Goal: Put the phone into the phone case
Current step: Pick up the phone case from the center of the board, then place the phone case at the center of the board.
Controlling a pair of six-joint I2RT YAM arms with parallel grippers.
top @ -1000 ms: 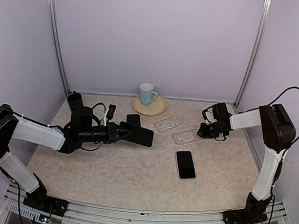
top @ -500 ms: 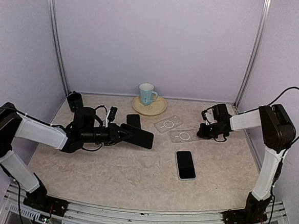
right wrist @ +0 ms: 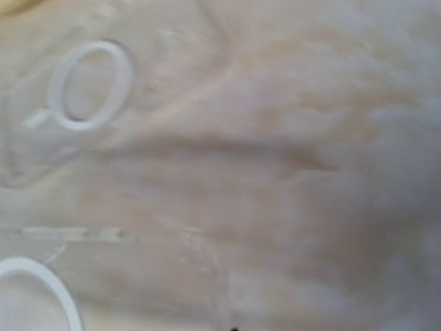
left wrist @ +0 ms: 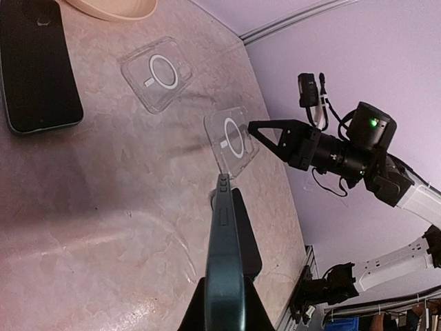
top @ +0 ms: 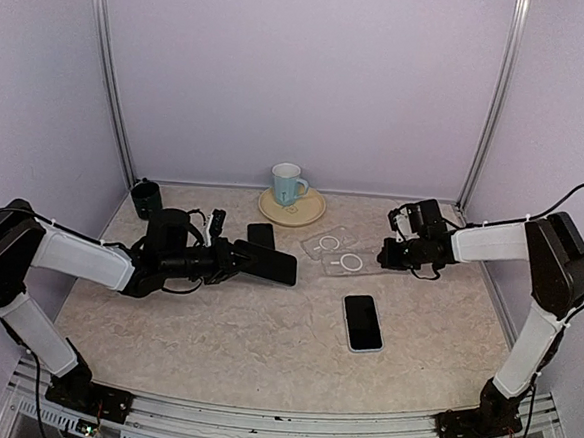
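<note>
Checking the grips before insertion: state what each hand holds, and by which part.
Left hand grips the dark phone by one end. Right hand pinches a clear case by its edge.

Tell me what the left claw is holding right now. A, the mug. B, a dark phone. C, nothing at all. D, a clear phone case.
B: the left claw is shut on the dark phone, which shows edge-on in its own wrist view, while the clear case is pinched at its edge by the right claw.
</note>
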